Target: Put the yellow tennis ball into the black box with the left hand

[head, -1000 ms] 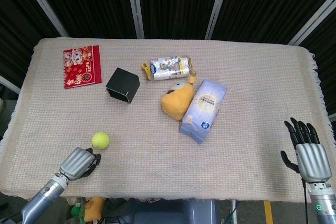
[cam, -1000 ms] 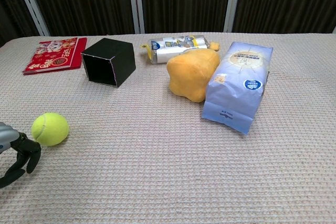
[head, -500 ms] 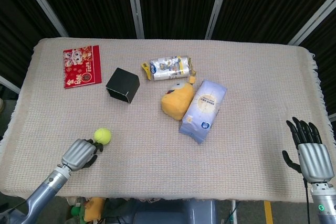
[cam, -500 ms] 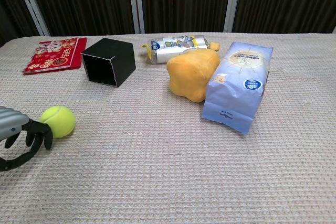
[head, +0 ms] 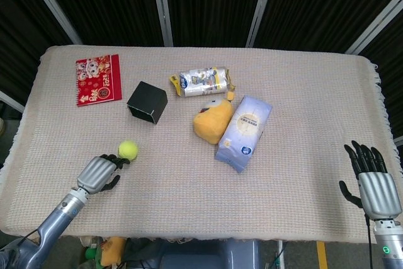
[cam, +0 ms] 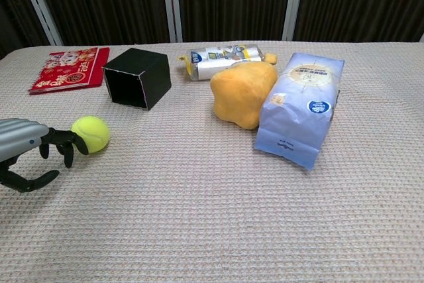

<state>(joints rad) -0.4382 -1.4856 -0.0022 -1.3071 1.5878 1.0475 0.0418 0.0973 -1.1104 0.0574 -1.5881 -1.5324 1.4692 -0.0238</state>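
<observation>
The yellow tennis ball (head: 128, 149) (cam: 91, 134) lies on the tablecloth, a short way in front of the black box (head: 147, 102) (cam: 137, 77). The box lies on its side with its opening toward the near left. My left hand (head: 97, 173) (cam: 26, 150) sits low just behind the ball, its fingertips touching the ball's near-left side. The thumb hangs apart below and nothing is enclosed. My right hand (head: 373, 184) hovers at the table's near right edge with its fingers spread and empty. It shows only in the head view.
A red spiral-bound calendar lies at the far left. A snack packet (head: 201, 82) (cam: 222, 59), a yellow plush toy (head: 213, 120) (cam: 244, 94) and a pale blue bag (head: 244, 132) (cam: 301, 107) cluster right of the box.
My left hand has advanced toward the box, and the ball has rolled ahead of its fingertips, closer to the box. The right hand has hardly moved.
</observation>
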